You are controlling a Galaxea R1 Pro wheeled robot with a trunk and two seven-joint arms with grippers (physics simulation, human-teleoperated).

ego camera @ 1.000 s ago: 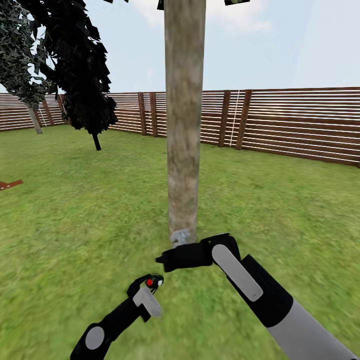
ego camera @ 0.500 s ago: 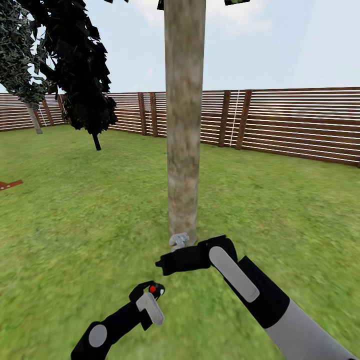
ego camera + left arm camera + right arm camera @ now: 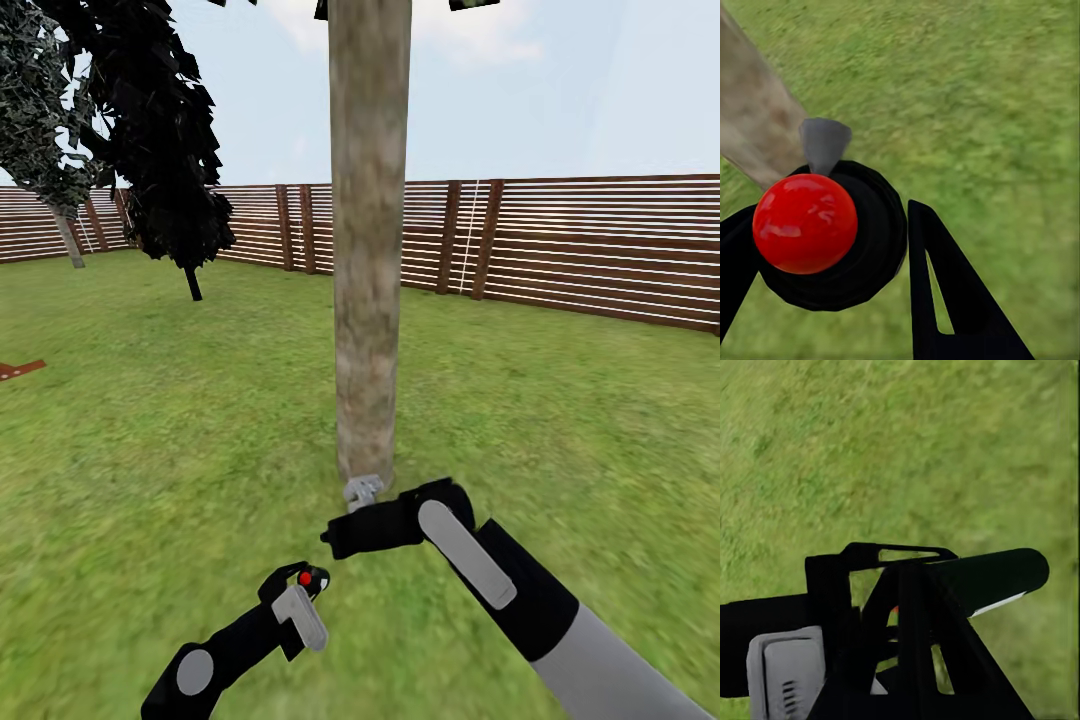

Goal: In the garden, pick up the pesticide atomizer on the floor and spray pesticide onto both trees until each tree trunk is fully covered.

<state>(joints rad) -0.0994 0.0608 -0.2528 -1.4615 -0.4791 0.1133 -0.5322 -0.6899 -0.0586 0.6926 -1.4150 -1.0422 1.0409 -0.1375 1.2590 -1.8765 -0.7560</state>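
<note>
A thick grey-brown tree trunk (image 3: 368,250) rises just ahead, and I see no white pesticide specks on its bark. My left gripper (image 3: 289,590) is shut on the pesticide atomizer (image 3: 296,582), low in front of the trunk. In the left wrist view the atomizer (image 3: 874,240) is a round black body between the fingers (image 3: 945,300). It carries a red ball (image 3: 805,223), and its grey nozzle (image 3: 823,142) points toward the trunk (image 3: 754,127). My right gripper (image 3: 335,537) is shut and empty, just above and right of the atomizer. Past the right fingers (image 3: 911,660) lies a dark, pale-striped cylinder (image 3: 997,574).
Green lawn (image 3: 560,420) lies all around the trunk. A slatted wooden fence (image 3: 590,245) runs across the back. A dark bush on a thin stem (image 3: 175,170) stands back left, with another leafy tree (image 3: 35,110) beyond it. A brown board (image 3: 20,369) lies at the left edge.
My right gripper has sunk slightly and shifted a little right, staying at the trunk's foot. The left gripper with the atomizer dropped a little early on, then held still.
</note>
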